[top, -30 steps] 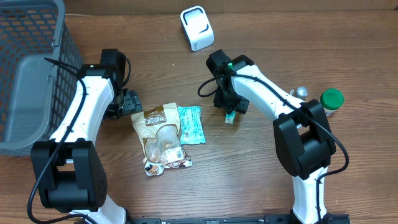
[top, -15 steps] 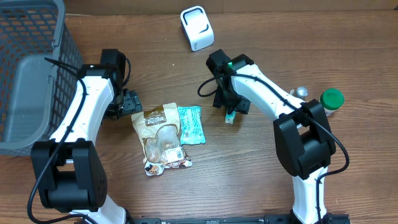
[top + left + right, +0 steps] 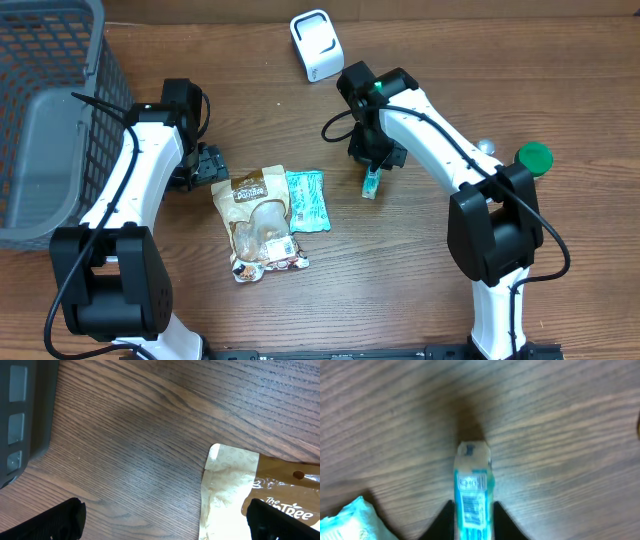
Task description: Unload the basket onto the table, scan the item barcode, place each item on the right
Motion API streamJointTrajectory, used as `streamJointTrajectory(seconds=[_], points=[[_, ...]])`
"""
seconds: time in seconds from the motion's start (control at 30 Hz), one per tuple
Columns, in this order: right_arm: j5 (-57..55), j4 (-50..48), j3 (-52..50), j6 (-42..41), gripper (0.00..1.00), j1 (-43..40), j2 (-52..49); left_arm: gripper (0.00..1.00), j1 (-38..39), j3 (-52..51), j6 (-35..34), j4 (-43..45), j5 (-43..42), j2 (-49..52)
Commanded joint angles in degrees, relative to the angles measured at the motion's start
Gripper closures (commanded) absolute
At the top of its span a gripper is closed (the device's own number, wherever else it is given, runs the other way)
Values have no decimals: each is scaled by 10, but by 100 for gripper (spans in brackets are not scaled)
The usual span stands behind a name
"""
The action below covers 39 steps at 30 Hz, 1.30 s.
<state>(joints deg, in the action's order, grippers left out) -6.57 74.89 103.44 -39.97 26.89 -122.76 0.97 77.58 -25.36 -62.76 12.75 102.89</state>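
Nearest the arms' bases, the brown snack pouch (image 3: 258, 225) and a teal packet (image 3: 308, 200) lie flat on the bench (image 3: 400, 290). Just beyond them, the right end effector (image 3: 372, 162) is closing on the teal tube (image 3: 472, 492), with its barcode label showing and its crimped tip free. The tube looks light, soft and crushable, so a gentle hold low on its body suits it. The left end effector (image 3: 208, 166) gapes, empty. Farthest off, the white scanner (image 3: 317, 45) stands near the bench edge, with open wood between.
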Motion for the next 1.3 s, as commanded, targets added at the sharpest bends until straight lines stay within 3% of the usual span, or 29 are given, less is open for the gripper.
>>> streamJointTrajectory(seconds=[0.0, 0.43, 1.27], points=[[-17, -3, 9, -3, 92, -15, 6, 1, -2, 0, -4, 1, 12, 6], [-7, 28, -19, -5, 96, -24, 4, 1, -2, 0, -4, 1, 12, 6], [3, 36, -34, -5, 96, -24, 4, 0, -2, 0, -4, 1, 12, 6]])
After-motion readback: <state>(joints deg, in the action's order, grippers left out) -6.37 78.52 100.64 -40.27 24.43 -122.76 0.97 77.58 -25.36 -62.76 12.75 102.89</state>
